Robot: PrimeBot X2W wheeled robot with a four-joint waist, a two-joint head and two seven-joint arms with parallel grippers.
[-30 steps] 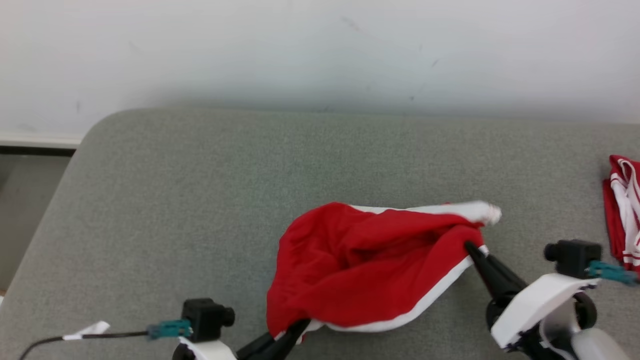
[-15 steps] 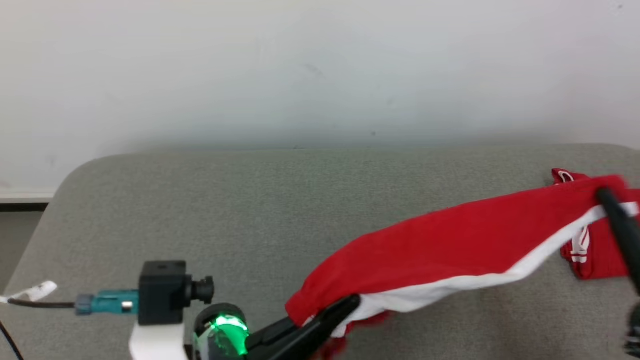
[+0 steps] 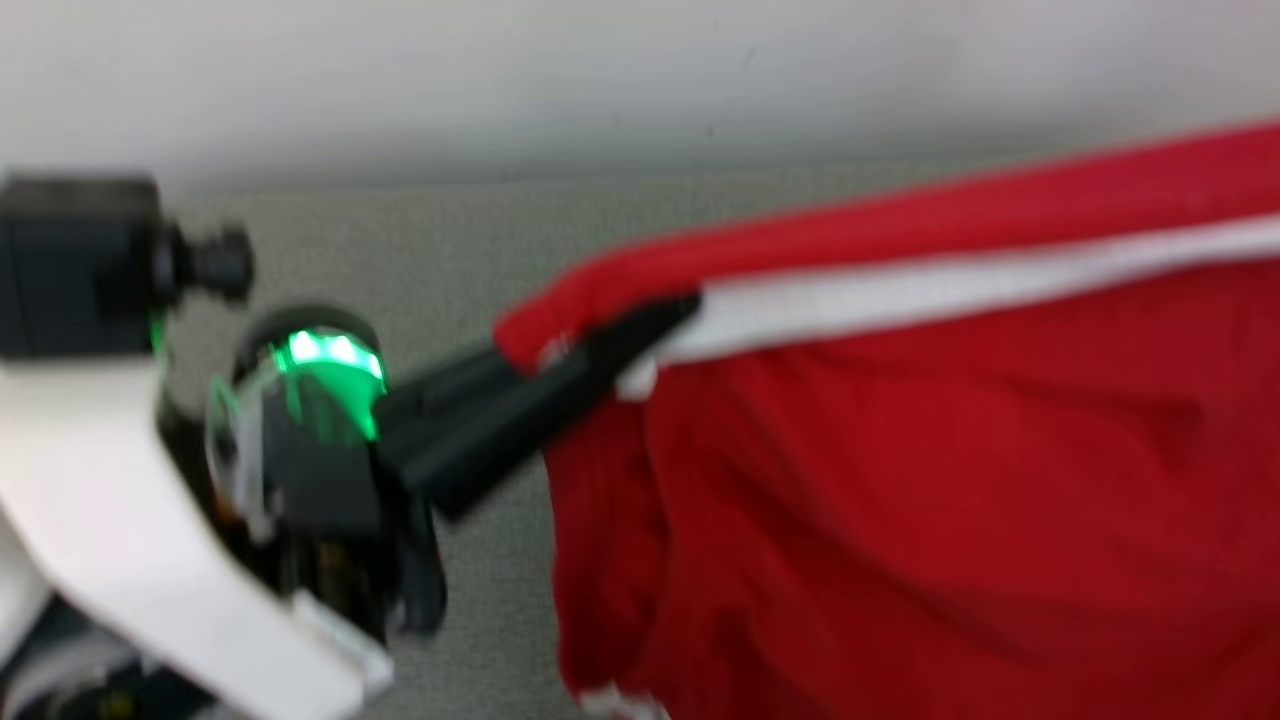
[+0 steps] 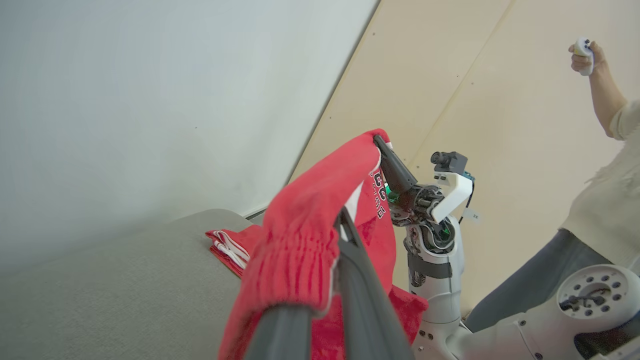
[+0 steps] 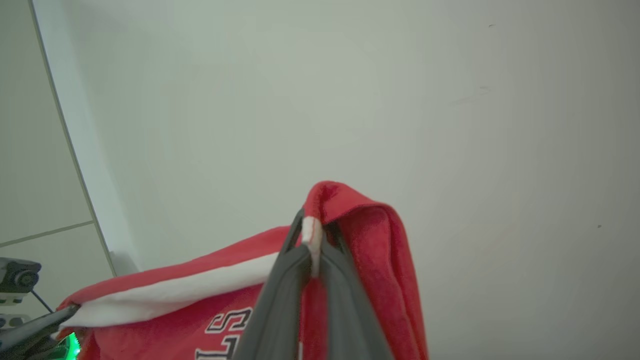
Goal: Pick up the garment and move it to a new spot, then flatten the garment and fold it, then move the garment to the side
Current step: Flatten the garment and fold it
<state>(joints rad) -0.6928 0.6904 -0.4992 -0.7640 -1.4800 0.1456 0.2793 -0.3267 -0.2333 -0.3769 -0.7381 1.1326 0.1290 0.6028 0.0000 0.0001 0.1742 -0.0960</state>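
Between the claws the garment (image 3: 900,480) hangs in the air. Its white-banded edge stretches from the left claw (image 3: 670,305), clamped on one corner, to the right claw (image 5: 311,227), pinched tight on the other. It's picked up, I'd say; setting down, flattening, folding and shifting aside are left. Below the claws is a grey pad (image 3: 400,230), with a second red garment (image 4: 227,247) on it.

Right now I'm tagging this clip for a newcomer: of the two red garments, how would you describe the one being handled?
Find the grey cushion by the wall. Above it a red garment hangs stretched between the left gripper and right gripper, jaws shut on its white-banded edge. The other red garment lies folded on the cushion; this one is airborne with dark lettering.
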